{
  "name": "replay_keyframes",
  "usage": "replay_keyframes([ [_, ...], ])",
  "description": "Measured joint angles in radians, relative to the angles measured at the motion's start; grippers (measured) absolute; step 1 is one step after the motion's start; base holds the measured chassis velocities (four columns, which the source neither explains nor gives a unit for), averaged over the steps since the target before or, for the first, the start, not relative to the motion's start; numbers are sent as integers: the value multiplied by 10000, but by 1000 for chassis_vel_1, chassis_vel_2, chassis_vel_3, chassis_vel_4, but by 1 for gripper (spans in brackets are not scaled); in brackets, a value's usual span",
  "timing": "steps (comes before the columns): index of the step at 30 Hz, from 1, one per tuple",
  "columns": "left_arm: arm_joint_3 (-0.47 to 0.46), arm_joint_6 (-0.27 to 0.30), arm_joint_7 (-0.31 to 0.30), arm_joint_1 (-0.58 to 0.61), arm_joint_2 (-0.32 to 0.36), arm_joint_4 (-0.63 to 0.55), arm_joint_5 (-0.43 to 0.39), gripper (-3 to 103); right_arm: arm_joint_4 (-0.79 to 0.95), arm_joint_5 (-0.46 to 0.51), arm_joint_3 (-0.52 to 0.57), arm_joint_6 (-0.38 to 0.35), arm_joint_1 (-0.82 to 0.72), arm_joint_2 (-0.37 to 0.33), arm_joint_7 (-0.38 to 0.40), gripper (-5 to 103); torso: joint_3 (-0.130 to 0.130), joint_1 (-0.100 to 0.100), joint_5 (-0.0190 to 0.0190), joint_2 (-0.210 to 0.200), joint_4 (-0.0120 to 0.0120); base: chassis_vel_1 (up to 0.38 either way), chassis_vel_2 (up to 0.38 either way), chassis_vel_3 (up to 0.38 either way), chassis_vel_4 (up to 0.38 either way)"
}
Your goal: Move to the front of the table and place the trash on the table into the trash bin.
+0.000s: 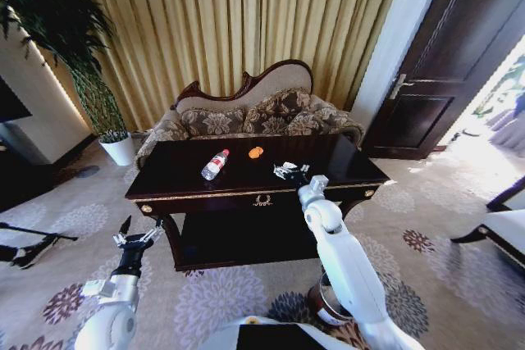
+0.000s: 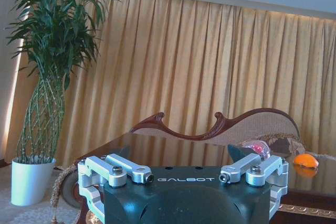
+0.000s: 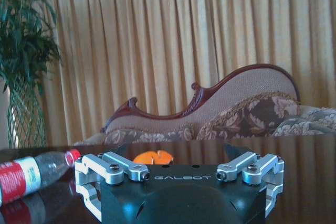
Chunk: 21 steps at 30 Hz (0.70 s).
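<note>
On the dark table (image 1: 189, 178) a clear bottle (image 1: 215, 164) with a red cap lies on its side, left of centre. A small orange piece (image 1: 256, 152) sits just to its right. My right gripper (image 1: 295, 176) reaches over the front edge, open, above bare table top. The right wrist view shows the bottle (image 3: 31, 174) and the orange piece (image 3: 152, 157) ahead of it. Off the table's front left corner my left gripper (image 1: 138, 231) hangs open and holds nothing. The trash bin (image 1: 322, 307) stands on the floor, partly hidden behind my right arm.
A carved sofa (image 1: 254, 112) with patterned cushions stands right behind the table, before gold curtains. A potted plant (image 1: 98, 104) is at the back left and a dark door (image 1: 459, 55) at the right. Patterned carpet surrounds the table, and a white bench (image 1: 504, 231) edges in at the right.
</note>
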Motion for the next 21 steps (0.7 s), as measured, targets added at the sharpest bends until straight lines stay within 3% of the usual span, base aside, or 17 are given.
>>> replay_keyframes([
  [21, 135, 58, -23, -130, -127, 118, 141, 100, -2083, -570, -571, 300, 1074, 95, -268, 100, 0, -1, -1, 0, 1, 0, 0, 0, 0],
])
